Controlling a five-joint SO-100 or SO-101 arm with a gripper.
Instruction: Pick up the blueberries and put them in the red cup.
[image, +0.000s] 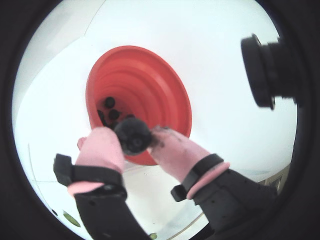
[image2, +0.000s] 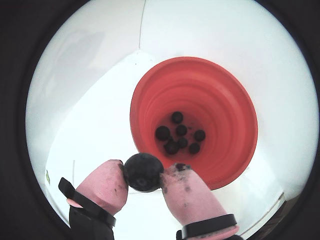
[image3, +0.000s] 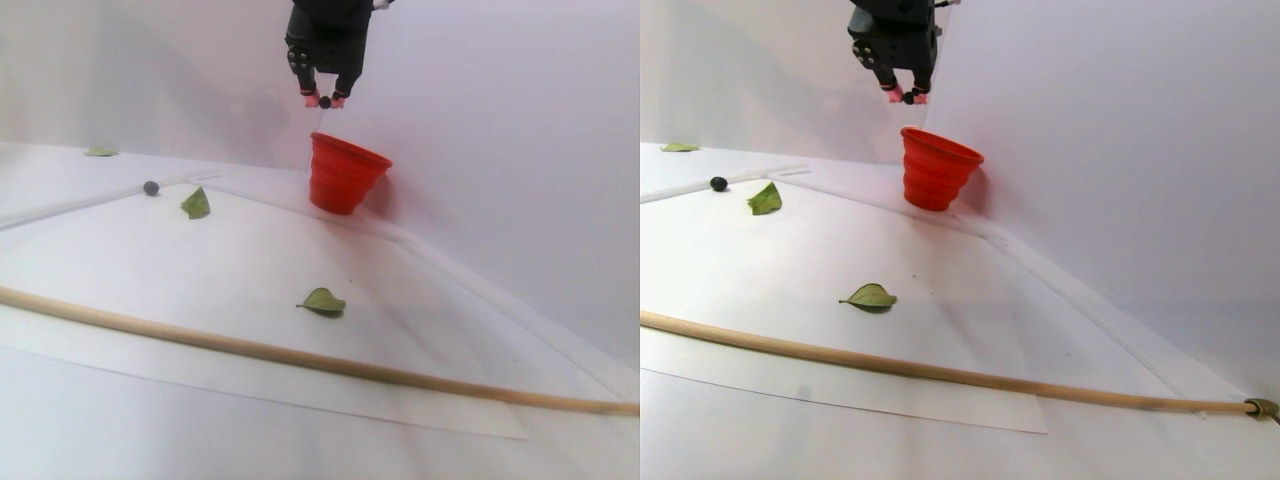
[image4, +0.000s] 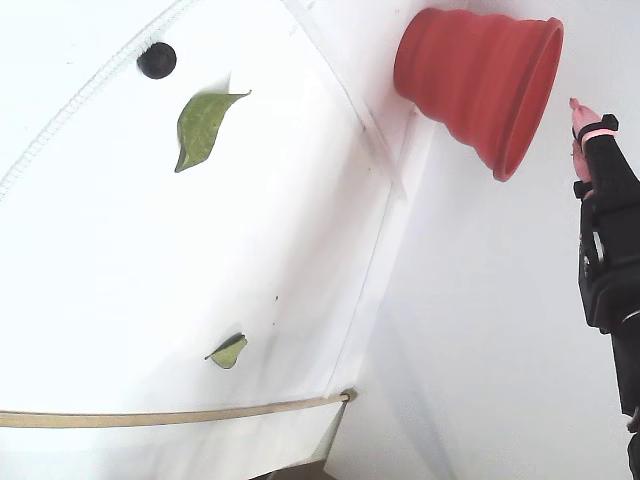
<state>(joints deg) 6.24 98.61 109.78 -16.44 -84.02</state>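
In a wrist view, the pink-tipped jaws (image2: 144, 176) were clamped on one blueberry (image2: 143, 172), held above the red cup (image2: 235, 150); more berries (image2: 179, 134) sat inside. No writing could be read anywhere.

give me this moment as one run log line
gripper: shut on blueberry | position: above red cup | cup: several berries inside | table: one loose blueberry
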